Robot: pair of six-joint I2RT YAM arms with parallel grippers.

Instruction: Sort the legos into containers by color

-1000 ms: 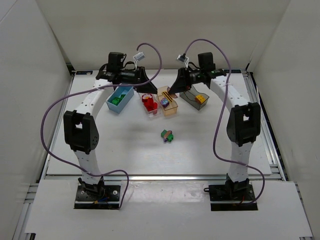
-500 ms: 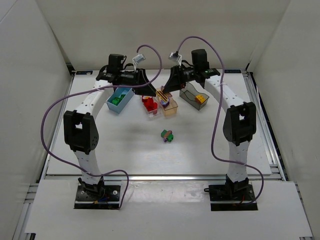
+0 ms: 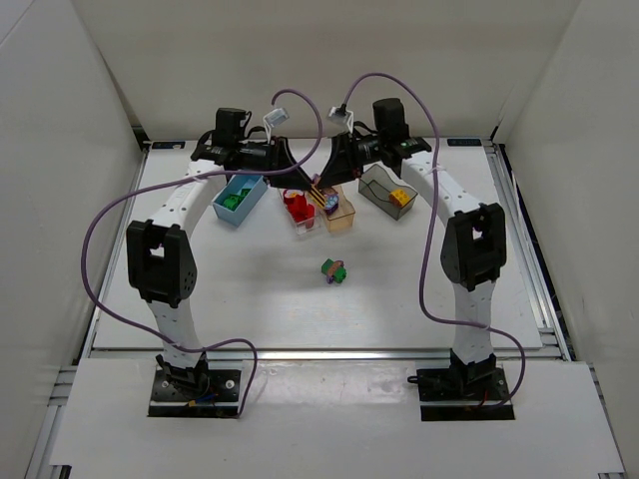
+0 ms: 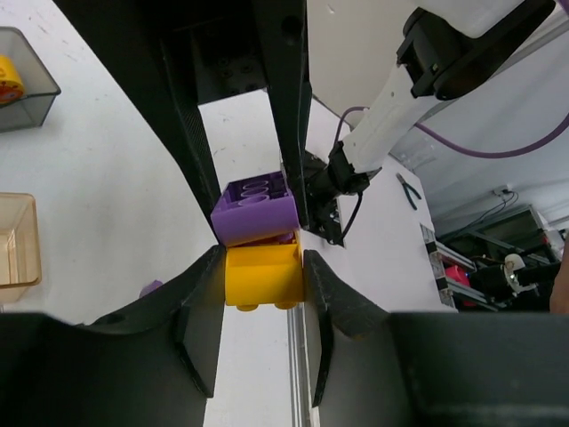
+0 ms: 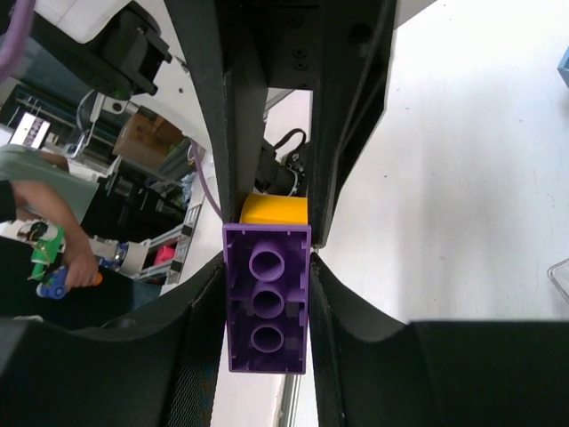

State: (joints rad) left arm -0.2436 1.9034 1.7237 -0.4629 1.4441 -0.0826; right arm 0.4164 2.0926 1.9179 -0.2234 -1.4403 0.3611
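**Sorting in progress:** Left of the clear bin (image 3: 307, 226) of red legos (image 3: 297, 206), the light blue bin (image 3: 240, 199) held green legos (image 3: 233, 201). Above the clear bin's far end, the left gripper (image 4: 260, 269) was clamped on a yellow brick (image 4: 262, 280). Facing it tip to tip, the right gripper (image 5: 267, 267) pinched the purple brick (image 5: 267, 311) stuck to the yellow one. From overhead, the two grippers hid the far ends of the clear bin and of the peach bin (image 3: 344, 218) just to its right. Further right of the clear bin stood the grey bin (image 3: 374, 190) with a yellow lego (image 3: 401, 197). Nearer the arm bases, well apart from the clear bin, a cluster of loose legos (image 3: 334, 270) lay on the white table (image 3: 250, 289).
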